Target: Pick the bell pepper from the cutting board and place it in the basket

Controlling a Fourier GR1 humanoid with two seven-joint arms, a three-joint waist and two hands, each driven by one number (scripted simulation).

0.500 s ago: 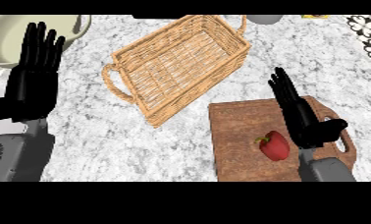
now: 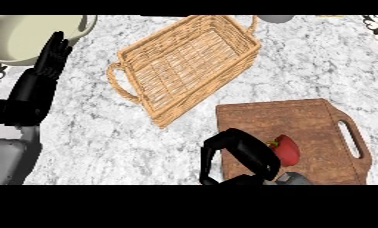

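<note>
Our right hand (image 2: 240, 158) curls beside the bell pepper (image 2: 286, 150) at lower right, gripping nothing we can see. It could knock the pepper across the cutting board (image 2: 295, 117), away from the basket (image 2: 184, 67). Our left hand (image 2: 40, 79) rests open at left.

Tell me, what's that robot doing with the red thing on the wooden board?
The right robot hand is curled beside a red bell pepper that lies on the cutting board. It looks set to grab the pepper, but it does not hold it yet. The wicker basket, where the pepper should go, sits up and to the left. The left robot hand rests open at the left edge.
</note>
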